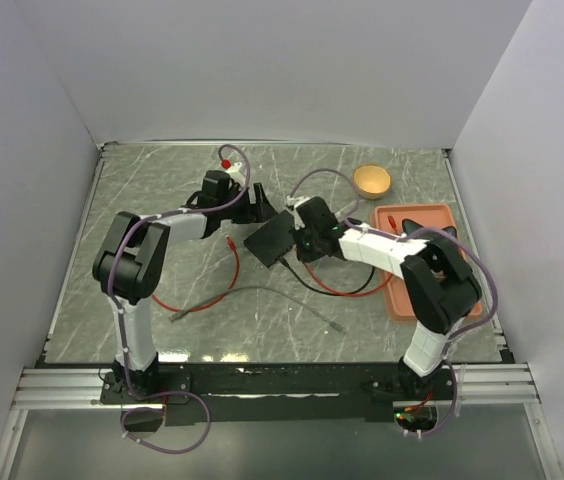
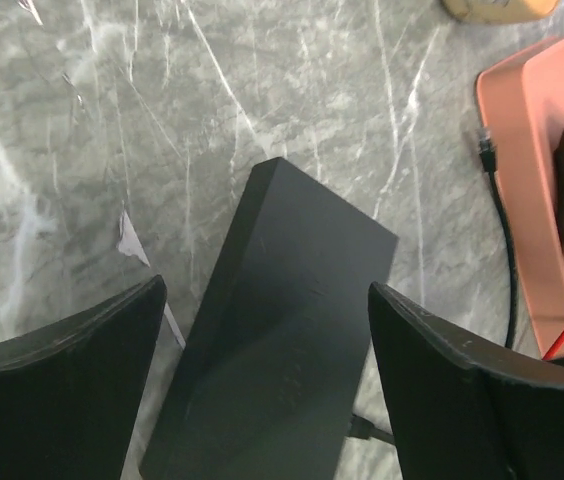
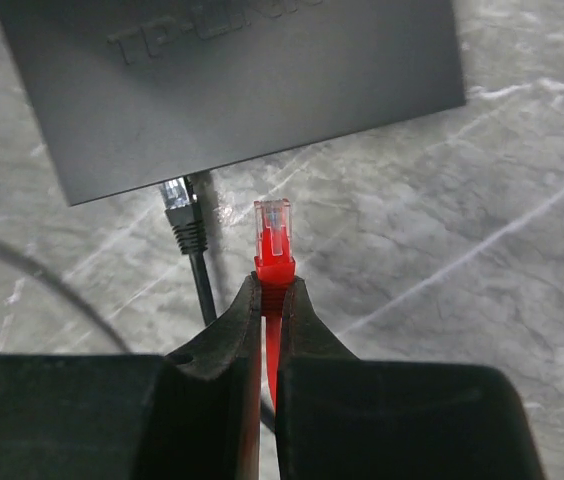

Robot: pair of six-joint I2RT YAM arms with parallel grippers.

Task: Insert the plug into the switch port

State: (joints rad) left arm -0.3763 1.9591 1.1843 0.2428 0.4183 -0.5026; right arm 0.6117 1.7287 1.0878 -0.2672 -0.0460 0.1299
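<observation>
A grey-green marbled table (image 1: 142,180) stands enclosed by plain white walls (image 1: 282,70), evenly lit.

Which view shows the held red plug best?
Right wrist view: the red plug is close and sharp, pinched in the right claw. The top view hides it; the left wrist view lacks it.

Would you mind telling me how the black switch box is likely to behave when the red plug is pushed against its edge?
The switch box is flat and low, so tipping seems unlikely. It looks light on a smooth table, so it may slide away; the left fingers stand open either side, not bracing it.
</observation>
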